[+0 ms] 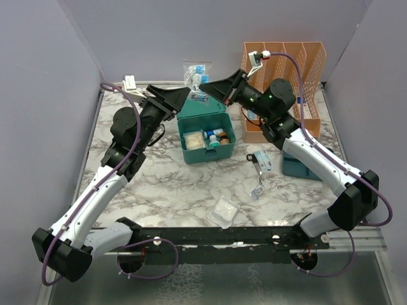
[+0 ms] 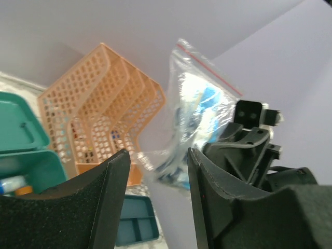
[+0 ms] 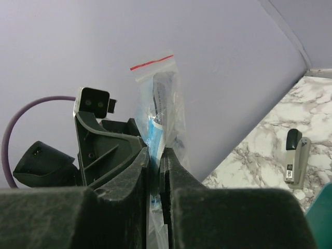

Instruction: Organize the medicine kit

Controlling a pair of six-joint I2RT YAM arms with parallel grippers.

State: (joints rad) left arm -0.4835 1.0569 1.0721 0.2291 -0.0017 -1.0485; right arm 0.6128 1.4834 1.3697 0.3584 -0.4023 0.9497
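The teal medicine kit (image 1: pixel 205 145) stands open mid-table with its lid (image 1: pixel 202 109) up, and small bottles lie inside. Above the lid hangs a clear zip bag (image 1: pixel 196 74) with blue contents. My right gripper (image 1: pixel 208 88) is shut on the bag's lower part, and the wrist view shows the bag (image 3: pixel 162 106) pinched between the closed jaws of that gripper (image 3: pixel 155 154). My left gripper (image 1: pixel 184 96) is open just left of the bag. In its own view the left gripper (image 2: pixel 158 158) has parted fingers, with the bag (image 2: pixel 199 111) beyond them and untouched.
An orange mesh organizer (image 1: pixel 286 70) stands at the back right. A dark teal tray (image 1: pixel 297 168) lies partly under my right arm. Scissors, a small clear packet (image 1: pixel 257 190) and a flat clear pack (image 1: pixel 224 213) lie in front of the kit.
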